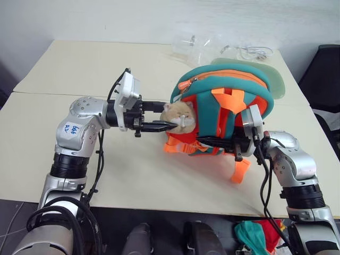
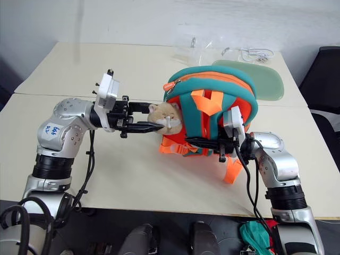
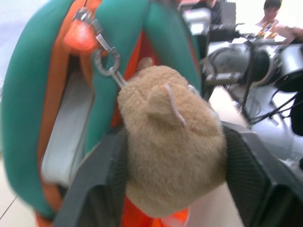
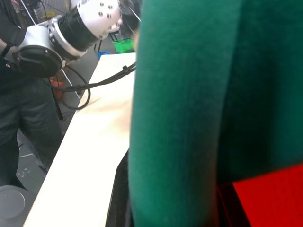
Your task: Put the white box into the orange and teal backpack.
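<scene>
Since the white box [image 3: 66, 137] already sits inside the orange and teal backpack [image 1: 223, 85] on the desk [image 1: 79, 74], the task looks nearly done. The left hand [image 1: 159, 118] holds the plush charm [image 1: 178, 112] by the open zipper; the right hand [image 1: 212, 141], closed, grips the backpack's lower edge.

Cream table [image 1: 79, 69], green pouch [image 1: 276, 79], clear bags [image 1: 196, 48], white cable [image 1: 255, 52]

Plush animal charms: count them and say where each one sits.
1. The tan plush animal charm hangs from the zipper pull on the orange and teal backpack, sitting between the fingers of the left gripper. Others could be hidden behind the backpack.
</scene>
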